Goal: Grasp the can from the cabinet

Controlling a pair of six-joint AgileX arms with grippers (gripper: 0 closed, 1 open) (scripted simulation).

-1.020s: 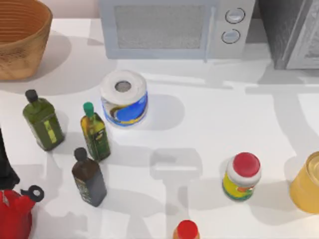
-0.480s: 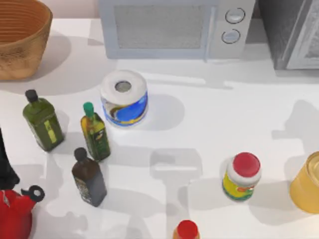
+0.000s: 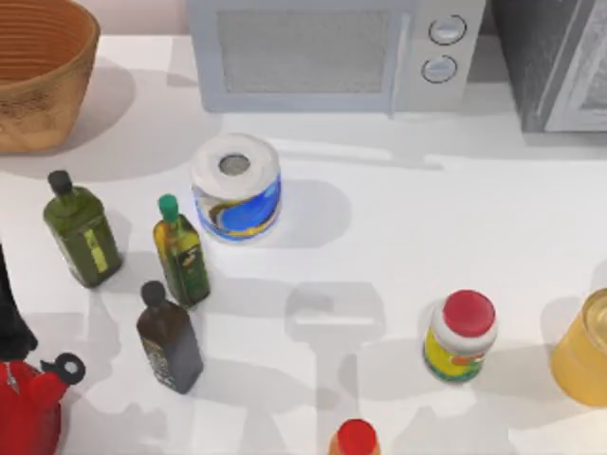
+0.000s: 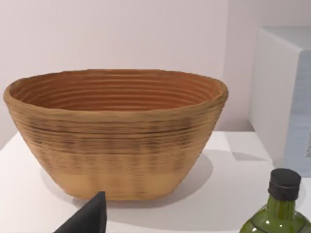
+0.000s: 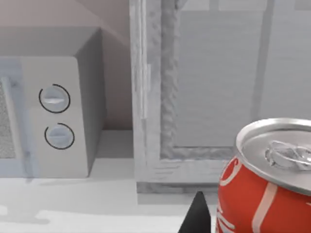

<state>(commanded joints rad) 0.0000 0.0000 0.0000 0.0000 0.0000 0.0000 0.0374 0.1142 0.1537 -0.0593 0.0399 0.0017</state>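
Note:
The can (image 5: pixel 265 179) is red with a silver top and pull tab, and it looms close in the right wrist view. My right gripper (image 5: pixel 252 224) is shut on the can, with one dark fingertip (image 5: pixel 197 216) showing beside it. Behind the can stands the grey cabinet (image 5: pixel 150 97), which sits at the table's back right corner (image 3: pixel 555 66). My left arm (image 3: pixel 9 313) is parked at the table's left edge, facing the basket.
A microwave (image 3: pixel 322 52) stands at the back, with a wicker basket (image 3: pixel 38 71) at the back left. A paper towel roll (image 3: pixel 235 185), three dark bottles (image 3: pixel 180 251), a red kettle (image 3: pixel 28 408), a red-lidded jar (image 3: pixel 462 334) and a yellow cup (image 3: pixel 586 351) stand on the table.
The arm's shadow on the table's right side has slid off towards the right edge and is almost gone now. Nothing standing on the table has moved.

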